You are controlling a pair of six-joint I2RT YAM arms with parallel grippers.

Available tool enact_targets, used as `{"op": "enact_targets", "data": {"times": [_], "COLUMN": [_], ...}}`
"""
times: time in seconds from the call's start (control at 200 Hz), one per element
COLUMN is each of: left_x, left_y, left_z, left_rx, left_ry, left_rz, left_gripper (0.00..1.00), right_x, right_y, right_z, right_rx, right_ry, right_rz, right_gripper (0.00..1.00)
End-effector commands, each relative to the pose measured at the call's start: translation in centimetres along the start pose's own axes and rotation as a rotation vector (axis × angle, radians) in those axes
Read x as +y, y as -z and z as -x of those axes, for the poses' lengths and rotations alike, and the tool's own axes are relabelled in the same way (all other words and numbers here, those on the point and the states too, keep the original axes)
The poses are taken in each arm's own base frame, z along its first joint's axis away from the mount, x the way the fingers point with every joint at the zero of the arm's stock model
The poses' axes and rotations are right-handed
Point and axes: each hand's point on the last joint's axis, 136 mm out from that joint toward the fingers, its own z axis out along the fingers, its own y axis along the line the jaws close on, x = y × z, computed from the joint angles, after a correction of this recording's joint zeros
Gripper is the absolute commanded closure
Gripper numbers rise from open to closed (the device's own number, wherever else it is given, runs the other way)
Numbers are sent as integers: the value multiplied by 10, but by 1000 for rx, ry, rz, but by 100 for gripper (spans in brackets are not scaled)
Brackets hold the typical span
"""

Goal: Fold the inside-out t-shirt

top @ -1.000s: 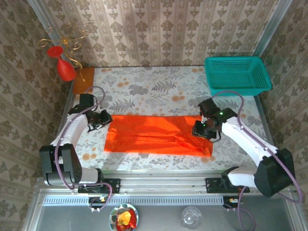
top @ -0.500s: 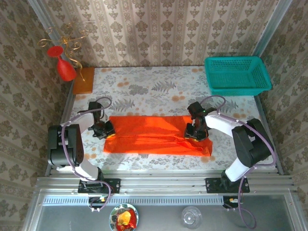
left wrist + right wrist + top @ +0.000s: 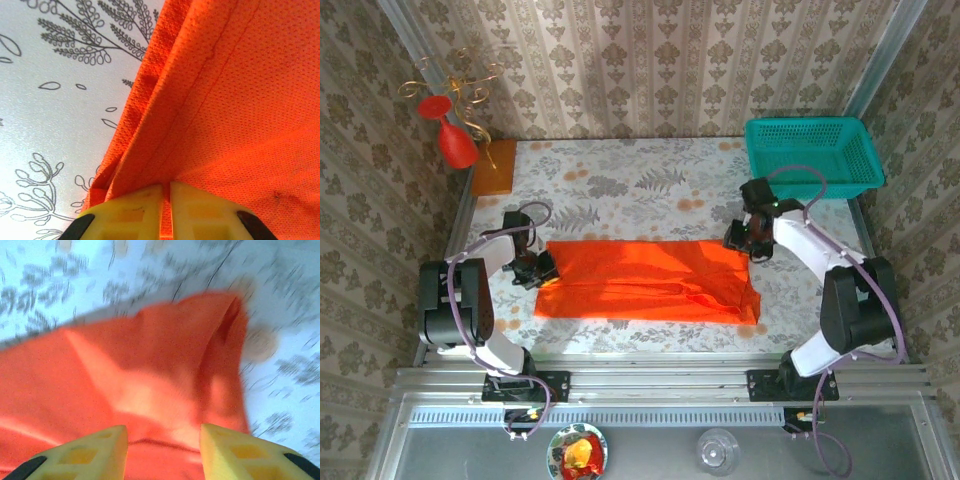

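The inside-out t-shirt [image 3: 650, 280] lies as a long bright orange band across the middle of the flowered table. At its left edge sits my left gripper [image 3: 542, 270]. In the left wrist view its yellow fingers [image 3: 135, 212] are almost together, with a fold of the orange cloth [image 3: 235, 100] pinched between them, so my left gripper [image 3: 166, 200] is shut on it. My right gripper [image 3: 740, 240] is at the shirt's far right corner. In the right wrist view my right gripper [image 3: 162, 440] stands open just above the rumpled cloth [image 3: 150, 370].
A teal basket [image 3: 812, 155] stands at the back right. A red goblet ornament [image 3: 455, 140] and a wooden block [image 3: 493, 165] are at the back left. Along the near edge runs a metal rail [image 3: 640, 385], with a bowl [image 3: 577, 452] and a glass [image 3: 718, 450] below it.
My right gripper has let the shirt's right end go, opened wider and moved back to the far right corner. My left gripper came down, then held still on the left edge.
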Motion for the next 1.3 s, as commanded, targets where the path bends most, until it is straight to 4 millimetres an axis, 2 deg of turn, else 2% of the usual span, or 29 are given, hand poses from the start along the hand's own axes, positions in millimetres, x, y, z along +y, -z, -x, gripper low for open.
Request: {"op": "enact_targets", "data": {"times": [0.0, 0.22, 0.405, 0.5, 0.585, 0.645, 0.695, 0.765, 0.88, 1.035, 1.14, 1.24, 1.29], "left_x": [12, 12, 13, 13, 14, 15, 17, 22, 31, 35, 22, 7, -1], "left_y": [-7, -7, -5, -5, -4, -4, -5, -6, -7, -5, 0, 15, 24], "left_z": [-4, -4, -5, -5, -5, -6, -6, -6, -8, -9, -4, 4, 9], "left_rx": [13, 17, 18, 16, 14, 14, 12, 12, 10, 6, -13, -57, -82], "left_ry": [-6, -5, -7, -7, -5, -4, 1, 14, 47, 57, 41, 8, -9], "left_rz": [46, 50, 57, 57, 60, 65, 72, 87, 99, 104, 51, 20, 8], "left_gripper": [85, 85, 85, 85, 85, 85, 85, 86, 86, 86, 85, 83, 82], "right_x": [-16, -16, -25, -22, -18, -19, -21, -27, -36, -37, -30, -24, -22], "right_y": [-9, -35, -47, -51, -52, -51, -47, -44, -45, -58, -55, -31, -17], "right_z": [8, 22, 21, 19, 22, 28, 35, 44, 53, 53, 54, 55, 52], "right_rx": [53, 113, 146, 162, 156, 129, 101, 73, 63, 93, 99, 64, 47], "right_ry": [70, 90, 58, 26, 5, 0, -5, -11, -33, -31, -27, -16, -2], "right_rz": [-79, -109, -153, -122, -94, -99, -106, -130, -141, -126, -98, -92, -103], "right_gripper": [53, 51, 50, 51, 63, 81, 91, 100, 100, 100, 84, 67, 62]}}
